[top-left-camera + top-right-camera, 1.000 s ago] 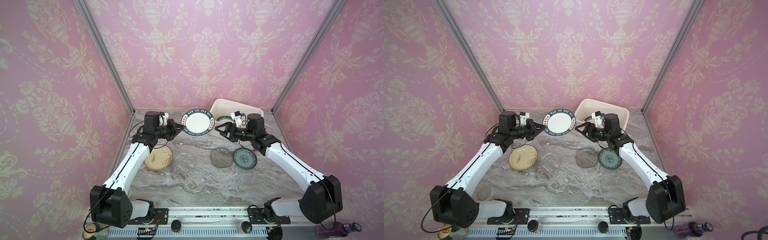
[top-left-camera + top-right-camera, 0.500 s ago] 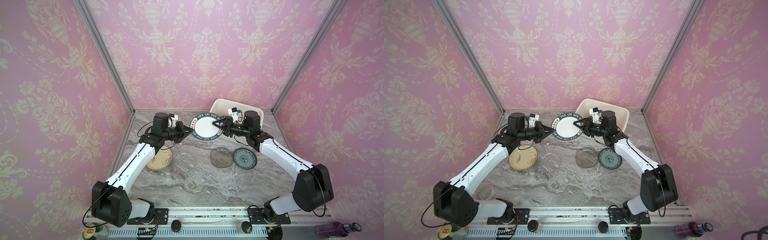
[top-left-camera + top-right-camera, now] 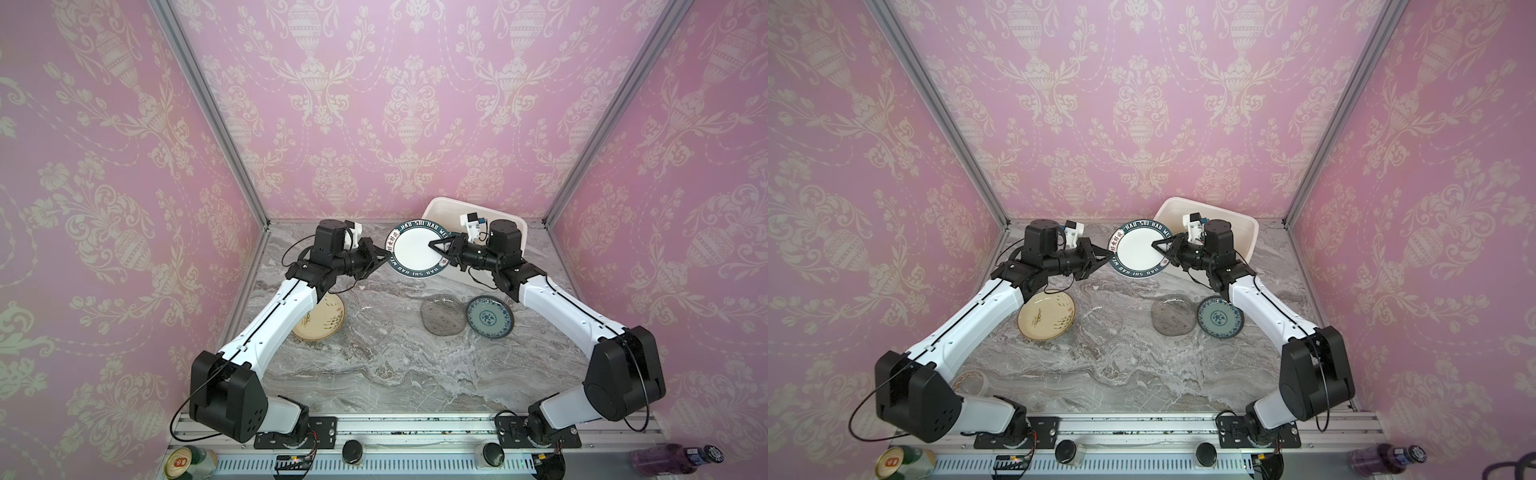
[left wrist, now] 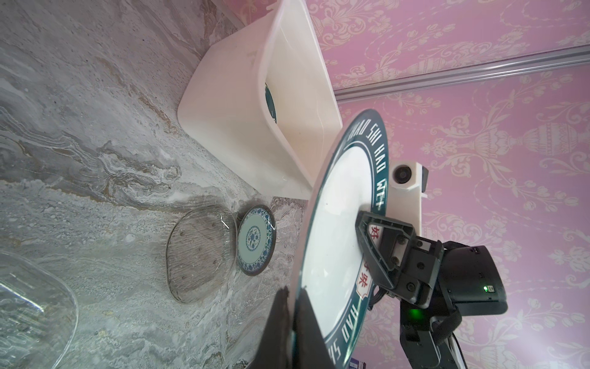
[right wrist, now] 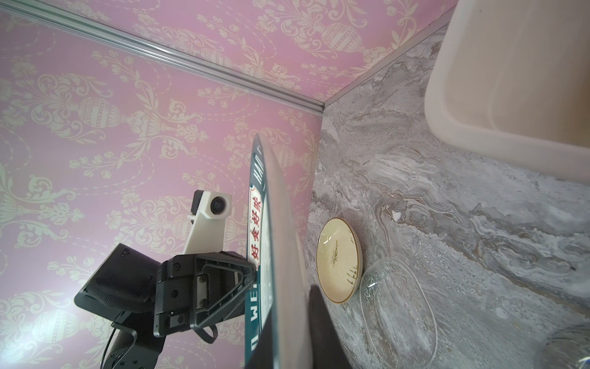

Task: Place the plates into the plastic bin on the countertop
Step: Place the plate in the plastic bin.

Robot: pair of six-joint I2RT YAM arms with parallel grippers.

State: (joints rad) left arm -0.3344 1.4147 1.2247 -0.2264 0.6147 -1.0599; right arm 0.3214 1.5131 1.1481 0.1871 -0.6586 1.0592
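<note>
We find the left gripper (image 3: 385, 257) pinching the left rim of the dark-rimmed white plate (image 3: 415, 254), its fingers (image 4: 277, 326) pressed on either face. The right gripper (image 3: 436, 248) is clamped on the opposite rim, with 1 finger (image 4: 397, 246) lying across the plate's face. Between the 2 grippers the plate hangs tilted above the countertop (image 3: 395, 365), just beside the near corner of the white plastic bin (image 3: 521, 226) and outside it. Inside the bin we see the edge of 1 teal-edged plate (image 4: 269, 102). 4 plates lie flat on the countertop: a cream plate (image 3: 322, 326), a clear glass plate (image 3: 368, 328), and a grey plate (image 3: 441, 321) just beside a teal patterned plate (image 3: 489, 320).
</note>
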